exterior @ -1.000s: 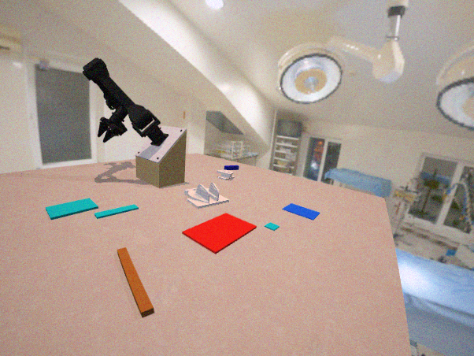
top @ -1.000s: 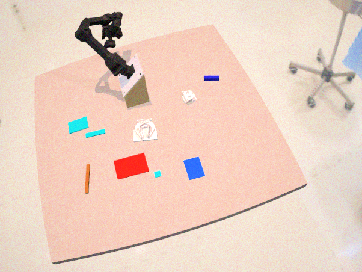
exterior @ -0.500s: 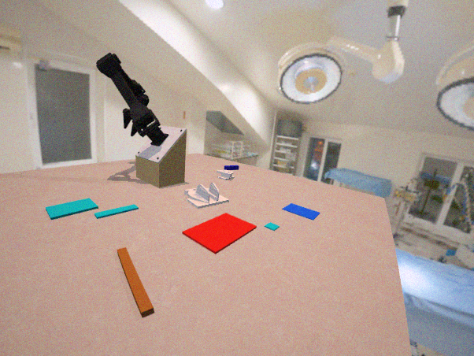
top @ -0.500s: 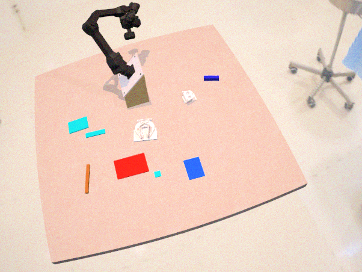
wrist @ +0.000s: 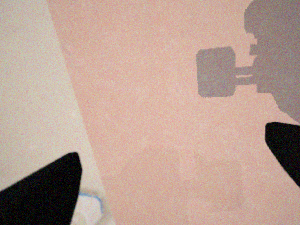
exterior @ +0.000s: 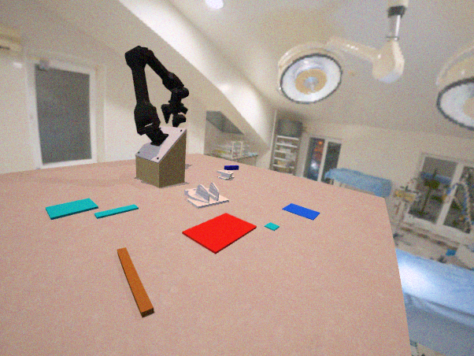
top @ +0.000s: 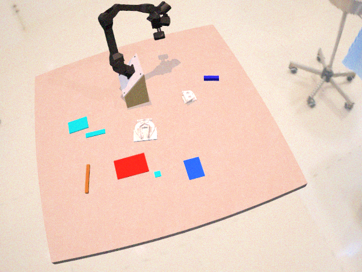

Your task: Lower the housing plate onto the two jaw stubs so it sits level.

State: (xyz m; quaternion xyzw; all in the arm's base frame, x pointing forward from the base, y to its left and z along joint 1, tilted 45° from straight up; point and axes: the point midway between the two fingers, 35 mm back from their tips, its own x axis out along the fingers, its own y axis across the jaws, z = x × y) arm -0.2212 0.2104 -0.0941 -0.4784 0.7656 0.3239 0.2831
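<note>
The white base rests on the table in front of the arm's mount. Its left jaw and right jaw stand up from it, side by side with a gap between. A small white part, apparently the housing plate, lies on the table apart from the base, toward the back right, and looks slightly tilted. My gripper is open and empty, high above the back of the table, away from both white parts.
A dark blue bar lies beyond the small white part. A red plate, a blue plate and a small cyan square lie in front of the base. Cyan pieces and an orange bar lie left.
</note>
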